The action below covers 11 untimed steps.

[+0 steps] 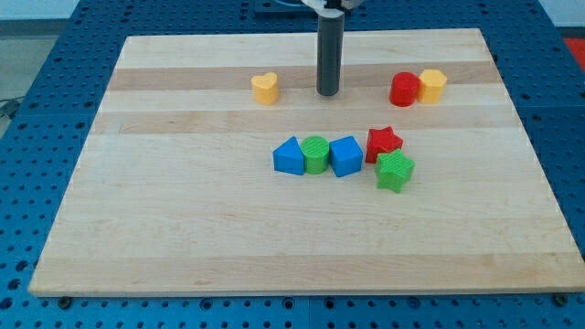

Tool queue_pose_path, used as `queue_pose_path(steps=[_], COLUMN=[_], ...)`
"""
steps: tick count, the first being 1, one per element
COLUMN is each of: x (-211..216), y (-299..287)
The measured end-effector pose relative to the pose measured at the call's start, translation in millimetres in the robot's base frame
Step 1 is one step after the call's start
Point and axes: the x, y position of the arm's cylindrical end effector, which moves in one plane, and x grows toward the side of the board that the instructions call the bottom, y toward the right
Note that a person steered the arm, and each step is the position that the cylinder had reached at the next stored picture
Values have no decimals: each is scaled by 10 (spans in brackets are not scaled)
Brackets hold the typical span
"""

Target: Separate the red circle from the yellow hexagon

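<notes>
While the red circle (404, 90) and the yellow hexagon (432, 86) sit touching at the far right of the wooden board (183, 238), my tip (328, 93) rests well to their left, between them and a yellow heart (265, 89). It is a bare rod touching no block. Nearer, a blue triangle (289, 156), green cylinder (315, 153) and blue cube (345, 155) line up, with a red star (383, 143) and green star (395, 171) to their right.
</notes>
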Motion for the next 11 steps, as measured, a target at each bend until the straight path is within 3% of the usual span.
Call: queue_pose_path(steps=[1, 4, 5, 7, 11], x=[-374, -287, -287, 222, 466], y=[264, 1205, 1203, 1226, 1217])
